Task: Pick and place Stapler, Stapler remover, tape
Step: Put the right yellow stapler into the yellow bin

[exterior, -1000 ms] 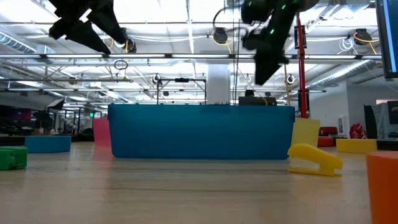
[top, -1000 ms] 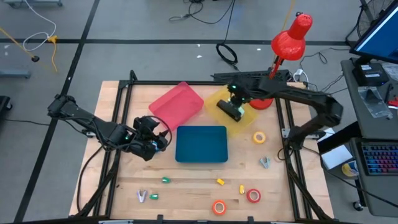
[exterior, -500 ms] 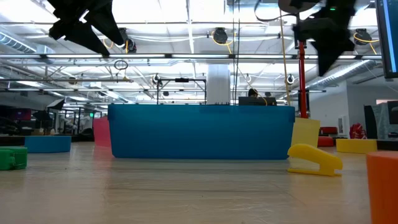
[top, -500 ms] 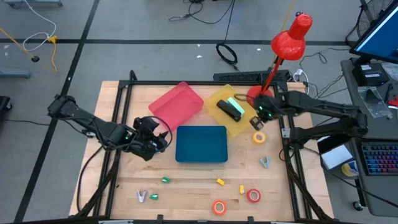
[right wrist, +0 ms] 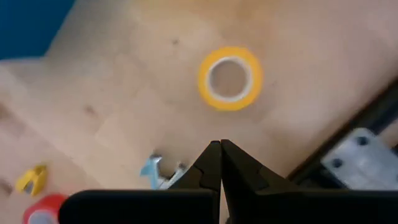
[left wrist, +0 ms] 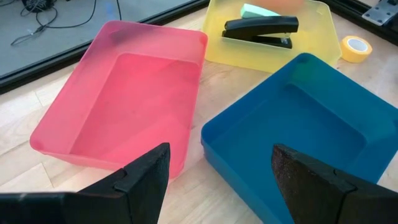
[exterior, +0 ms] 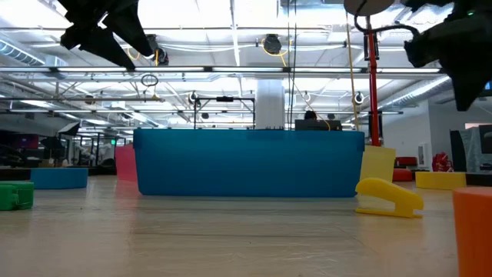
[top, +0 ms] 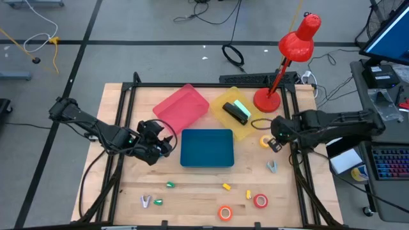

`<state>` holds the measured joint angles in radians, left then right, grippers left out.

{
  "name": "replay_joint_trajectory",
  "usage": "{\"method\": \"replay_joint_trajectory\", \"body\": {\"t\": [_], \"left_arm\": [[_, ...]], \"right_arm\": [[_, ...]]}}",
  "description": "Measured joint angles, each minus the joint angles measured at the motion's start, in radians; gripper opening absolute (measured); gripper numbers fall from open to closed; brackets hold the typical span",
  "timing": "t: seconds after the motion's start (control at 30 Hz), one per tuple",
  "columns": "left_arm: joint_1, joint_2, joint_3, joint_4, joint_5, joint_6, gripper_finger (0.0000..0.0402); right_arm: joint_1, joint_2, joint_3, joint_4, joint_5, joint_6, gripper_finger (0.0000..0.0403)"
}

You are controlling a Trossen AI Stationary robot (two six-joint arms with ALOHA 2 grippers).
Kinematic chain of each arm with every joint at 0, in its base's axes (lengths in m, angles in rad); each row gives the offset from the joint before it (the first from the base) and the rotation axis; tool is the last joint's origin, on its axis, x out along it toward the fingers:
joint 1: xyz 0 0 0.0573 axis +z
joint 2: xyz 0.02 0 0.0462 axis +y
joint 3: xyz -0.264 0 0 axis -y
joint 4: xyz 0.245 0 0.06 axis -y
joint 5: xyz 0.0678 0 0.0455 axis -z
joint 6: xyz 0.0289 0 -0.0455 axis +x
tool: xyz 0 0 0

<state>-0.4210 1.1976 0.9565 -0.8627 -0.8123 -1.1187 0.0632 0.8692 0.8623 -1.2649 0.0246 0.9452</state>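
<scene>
The left pincer (top: 155, 145) hangs released beside the blue tray (top: 206, 148). The black stapler (top: 238, 113) lies in the yellow tray (top: 252, 128). The right pincer (top: 276, 144), clenched empty, hovers by the yellow tape roll (top: 266, 141) near the worktop's (top: 192, 191) right edge.

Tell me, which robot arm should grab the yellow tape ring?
The right arm, probably. Its gripper hangs beside the yellow tape, fingers shut, and its wrist camera looks right down on the ring. The left gripper waits open on the far side of the blue tray.
</scene>
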Motion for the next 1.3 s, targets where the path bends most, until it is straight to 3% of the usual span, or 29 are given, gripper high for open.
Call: {"method": "replay_joint_trajectory", "body": {"t": [0.33,0.47,0.6,0.77,1.0,1.17,1.3], "left_arm": [[0.000,0.000,0.000,0.000,0.000,-0.002,0.0274],[0.000,0.000,0.000,0.000,0.001,-0.002,0.0274],[0.001,0.000,0.000,0.002,0.002,-0.003,0.0274],[0.001,0.000,0.000,0.013,0.004,-0.016,0.0274],[0.001,0.000,0.000,0.062,0.004,0.058,0.0273],[0.001,0.000,0.000,0.061,0.004,0.067,0.0274],[0.001,0.000,0.000,0.061,0.004,0.065,0.0274]], "right_arm": [[0.129,0.000,-0.081,0.140,0.003,0.064,0.0000],[0.169,-0.007,-0.118,0.209,0.054,0.052,0.0000],[0.203,-0.035,-0.155,0.329,0.106,0.019,0.0000],[0.240,-0.071,-0.215,0.559,0.098,-0.018,0.0000],[0.289,-0.075,-0.357,0.981,-0.103,0.035,0.0000],[0.329,-0.074,-0.460,1.167,-0.248,0.299,0.0004],[0.381,-0.074,-0.481,1.216,-0.289,0.447,0.0017]]}}
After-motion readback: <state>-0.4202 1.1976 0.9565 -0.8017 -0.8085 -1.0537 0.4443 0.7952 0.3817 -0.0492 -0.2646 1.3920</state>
